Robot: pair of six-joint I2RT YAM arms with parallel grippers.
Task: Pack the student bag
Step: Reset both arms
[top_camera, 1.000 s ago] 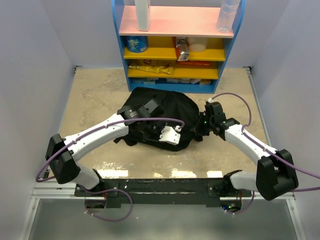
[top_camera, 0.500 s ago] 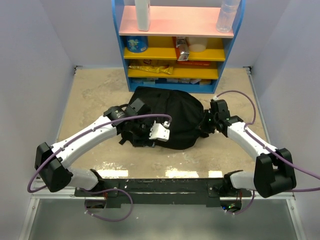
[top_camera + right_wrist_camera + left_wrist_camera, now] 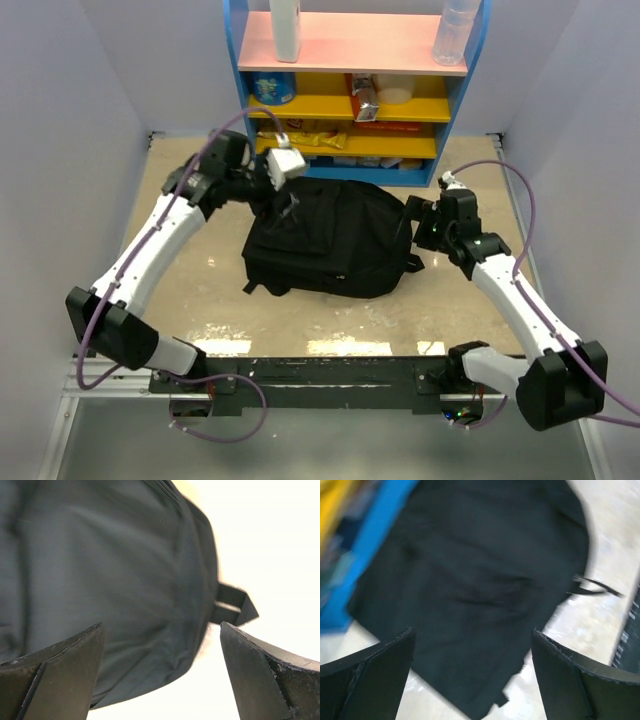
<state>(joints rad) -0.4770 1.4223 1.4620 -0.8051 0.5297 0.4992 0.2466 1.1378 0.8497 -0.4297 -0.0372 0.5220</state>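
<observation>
The student bag [image 3: 330, 240], a large soft black backpack, lies flat in the middle of the table. My left gripper [image 3: 288, 203] hovers above the bag's far left corner, open and holding nothing. In the left wrist view the bag [image 3: 485, 580] fills the space below the spread fingers [image 3: 370, 675]. Off the bag's right end, my right gripper [image 3: 419, 226] is open and empty as well. The right wrist view shows the bag's side [image 3: 100, 570] and a strap loop [image 3: 235, 605] between the fingers [image 3: 265, 680], untouched.
A blue shelf unit [image 3: 355, 90] with pink and yellow shelves stands right behind the bag, holding bottles [image 3: 455, 30] and small packets. Its blue edge [image 3: 370, 545] is close to my left gripper. White walls close in both sides. A black rail [image 3: 320, 375] runs along the near edge.
Both grippers opened and let go of the bag. The left arm swung up from the bag's front to its far left corner. The right gripper backed off slightly. The bag settled flatter.
</observation>
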